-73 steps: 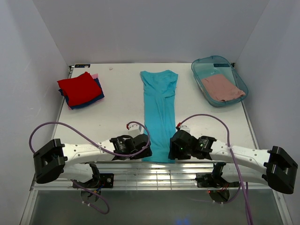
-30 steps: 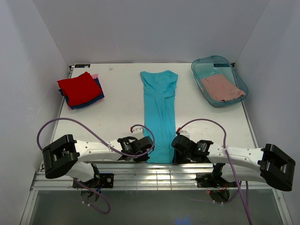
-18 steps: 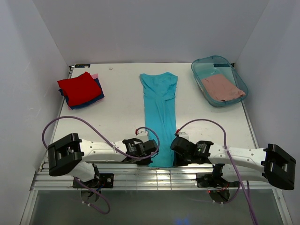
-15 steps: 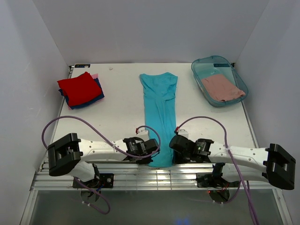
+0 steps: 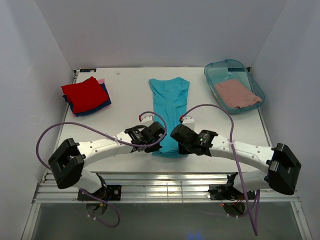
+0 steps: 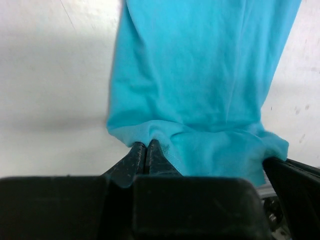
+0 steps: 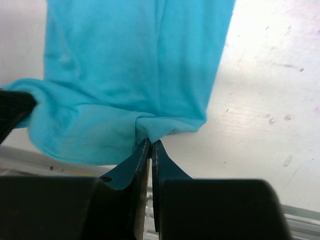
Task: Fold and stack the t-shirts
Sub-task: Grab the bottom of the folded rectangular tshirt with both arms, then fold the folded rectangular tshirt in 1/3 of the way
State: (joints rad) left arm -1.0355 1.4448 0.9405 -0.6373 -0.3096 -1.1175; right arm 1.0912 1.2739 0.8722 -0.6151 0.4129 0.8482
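The large teal t-shirt (image 5: pixel 170 97) lies lengthwise down the middle of the table, folded narrow. Its near hem is raised off the table and bunched. My left gripper (image 5: pixel 155 142) is shut on the hem's left corner (image 6: pixel 131 133), its tips (image 6: pixel 146 145) pinching a small fold of cloth. My right gripper (image 5: pixel 179 143) is shut on the hem's right corner (image 7: pixel 170 124), with cloth nipped at its tips (image 7: pixel 150 142). A folded red t-shirt (image 5: pixel 85 93) tops a stack at the far left, over a dark blue one (image 5: pixel 94 108), and a pink edge (image 5: pixel 101 80) shows behind.
A translucent teal tub (image 5: pixel 215 73) stands at the far right with a dusty-pink t-shirt (image 5: pixel 237 93) inside. The metal rail (image 5: pixel 165 189) runs along the near edge. Purple cables loop above both arms. White walls close in the table's sides and back.
Both grippers closed on the teal shirt's near hem by the table's front edge. They then carried it away from the edge toward the middle, so the shirt now looks shorter.
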